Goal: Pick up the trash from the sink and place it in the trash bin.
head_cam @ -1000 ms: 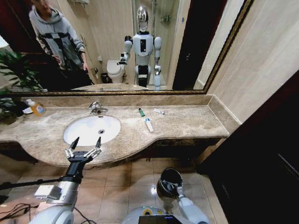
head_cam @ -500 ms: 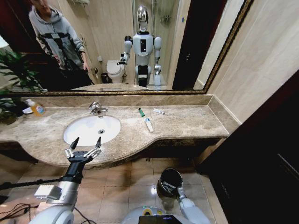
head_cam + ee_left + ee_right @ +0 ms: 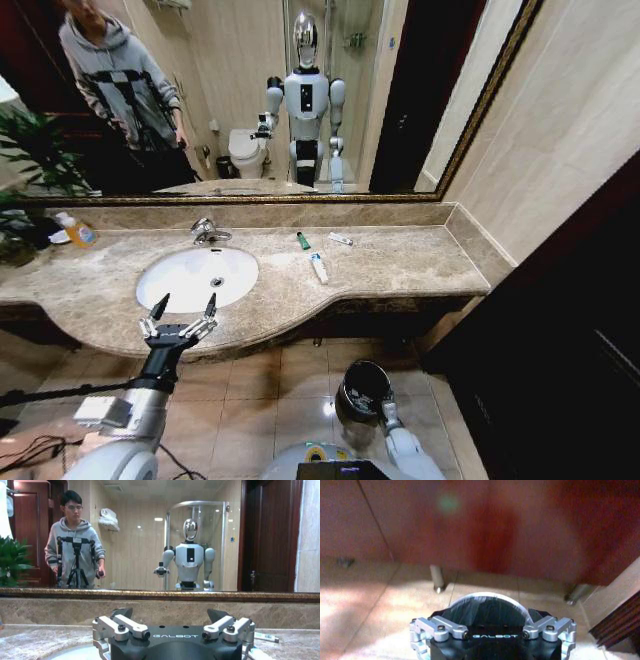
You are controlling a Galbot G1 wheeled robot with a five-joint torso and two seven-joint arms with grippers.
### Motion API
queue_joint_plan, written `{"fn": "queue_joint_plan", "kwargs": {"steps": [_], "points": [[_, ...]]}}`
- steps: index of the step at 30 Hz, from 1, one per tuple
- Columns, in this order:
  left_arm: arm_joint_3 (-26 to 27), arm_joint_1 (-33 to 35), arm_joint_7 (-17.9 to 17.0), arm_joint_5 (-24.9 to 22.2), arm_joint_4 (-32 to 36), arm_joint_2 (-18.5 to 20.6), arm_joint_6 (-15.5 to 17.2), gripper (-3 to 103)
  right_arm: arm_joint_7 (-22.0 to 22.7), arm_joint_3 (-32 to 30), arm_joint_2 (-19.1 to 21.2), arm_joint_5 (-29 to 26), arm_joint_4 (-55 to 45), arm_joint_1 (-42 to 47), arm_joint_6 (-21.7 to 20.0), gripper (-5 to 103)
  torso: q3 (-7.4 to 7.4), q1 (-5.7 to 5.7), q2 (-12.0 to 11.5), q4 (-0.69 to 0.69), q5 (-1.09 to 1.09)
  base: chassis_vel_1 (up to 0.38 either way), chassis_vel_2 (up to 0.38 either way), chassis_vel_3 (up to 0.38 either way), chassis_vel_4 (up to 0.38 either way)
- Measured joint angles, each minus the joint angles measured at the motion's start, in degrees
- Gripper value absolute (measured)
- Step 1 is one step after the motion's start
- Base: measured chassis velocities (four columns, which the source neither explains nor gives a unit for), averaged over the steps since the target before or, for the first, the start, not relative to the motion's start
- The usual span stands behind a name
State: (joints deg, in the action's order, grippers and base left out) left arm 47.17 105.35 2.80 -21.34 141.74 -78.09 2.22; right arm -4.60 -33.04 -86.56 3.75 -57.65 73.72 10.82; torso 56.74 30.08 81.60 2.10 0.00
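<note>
**Kid:** Where is the trash?

**Me:** Up on the beige-brown marbled stone bench (image 3: 400,262), just beside the white oval porcelain sink (image 3: 190,280). I see a white tube with a blue end (image 3: 318,266), a small tube with a green end (image 3: 302,240) and a small flat white packet (image 3: 341,239). The bowl of the sink looks bare to me.

**Kid:** How do you grab one well?

**Me:** I think I should carry my left pincer (image 3: 180,316) across to the blue-ended tube, lower it, and close on its middle so it won't slip.

**Kid:** How are the arms now?

**Me:** The left pincer is raised above the bench's front edge, before the sink, fingers spread wide and holding nothing. The right pincer (image 3: 492,624) hangs low over the small round dark trash bin with a shiny rim (image 3: 364,385) on the floor. Its fingers look spread apart and hold nothing.
</note>
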Motion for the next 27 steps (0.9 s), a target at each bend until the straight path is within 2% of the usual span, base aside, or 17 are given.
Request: {"fn": "queue_joint_plan", "kwargs": {"steps": [6, 12, 18, 21, 27], "points": [[0.0, 0.0, 0.0, 0.0, 0.0, 0.0, 0.0, 100, 1.8, 0.0, 0.9, -4.1, -15.2, 7.3, -0.8, 100, 0.0, 0.0, 0.0, 0.01, 0.0, 0.0, 0.0, 0.0, 0.0], [0.0, 0.0, 0.0, 0.0, 0.0, 0.0, 0.0, 100, 3.1, -1.5, 1.7, -4.3, -25.2, 13.1, 0.2, 100, 0.0, 0.0, 0.0, 0.0, 0.0, 0.0, 0.0, 0.0, 0.0], [0.0, 0.0, 0.0, 0.0, 0.0, 0.0, 0.0, 100, 4.6, -2.3, 1.9, -7.3, -34.1, 17.5, 0.3, 100, 0.0, 0.0, 0.0, 0.01, 0.01, 0.0, 0.0, 0.0, 0.0], [0.0, 0.0, 0.0, 0.0, 0.0, 0.0, 0.0, 100, 5.7, -2.5, 1.8, -11.2, -43.5, 21.2, -2.2, 100, 0.0, 0.0, 0.0, 0.01, 0.0, 0.0, 0.0, 0.0, 0.0], [0.0, 0.0, 0.0, 0.0, 0.0, 0.0, 0.0, 100, 6.4, -2.5, 1.7, -13.2, -52.9, 24.3, -4.2, 100, 0.0, 0.0, 0.0, 0.0, 0.0, 0.0, 0.0, 0.0, 0.0]]}}
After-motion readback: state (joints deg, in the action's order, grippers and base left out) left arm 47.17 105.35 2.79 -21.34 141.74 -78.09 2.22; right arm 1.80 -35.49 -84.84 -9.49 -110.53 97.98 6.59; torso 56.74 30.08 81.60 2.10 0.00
